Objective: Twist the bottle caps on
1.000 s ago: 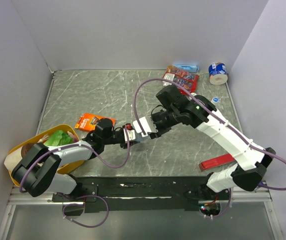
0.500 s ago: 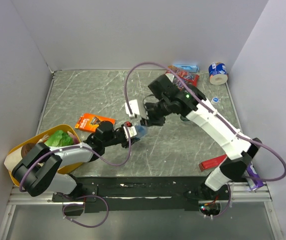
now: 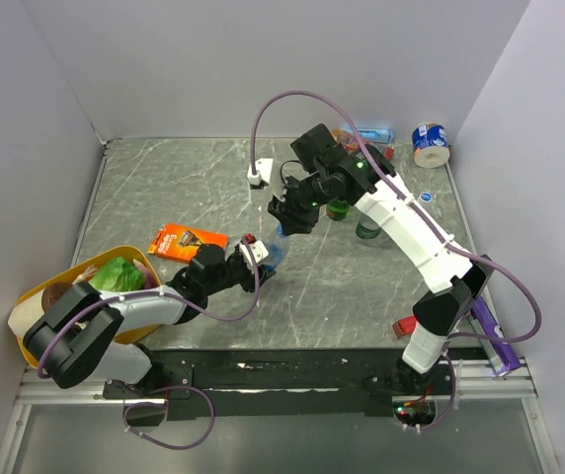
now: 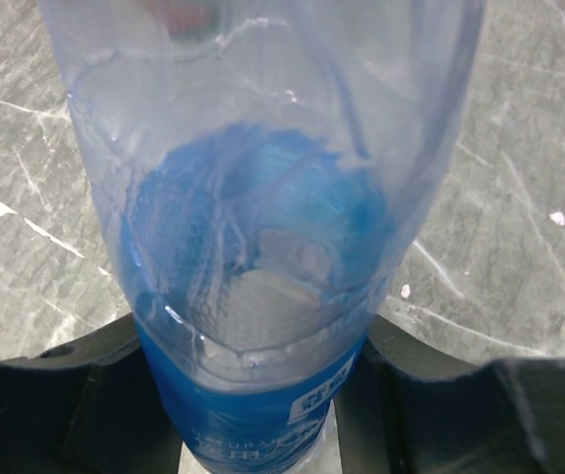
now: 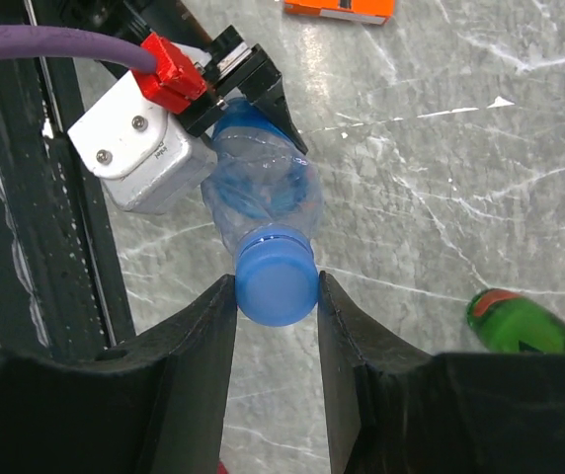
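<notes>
- Mid-screw here: my left gripper [image 3: 255,259] is clamped on the label end of the clear water bottle [image 4: 263,227], holding it tilted just above the tabletop near the middle of the scene, mouth pointing up toward my right gripper.
- My right gripper [image 3: 290,219] is pinching the plain blue cap [image 5: 277,284], one finger on each side, and the cap sits on the bottle's mouth.
- I can't tell whether the threads have caught or how far down it is.
- Next I'd judge it needs a wrist turn on the cap with the left grip firm; the thin plastic looks crumpled and may twist.
- The dark green bottle [image 3: 338,208] stands uncapped, just to the right of the right gripper.
- Surface: grey marble-patterned tabletop [image 3: 184,188], plain grey walls [image 3: 263,59] on three sides.
- An orange packet [image 3: 186,240] lies just left of the left gripper; a yellow bowl [image 3: 32,296] sits at the near-left edge.
</notes>
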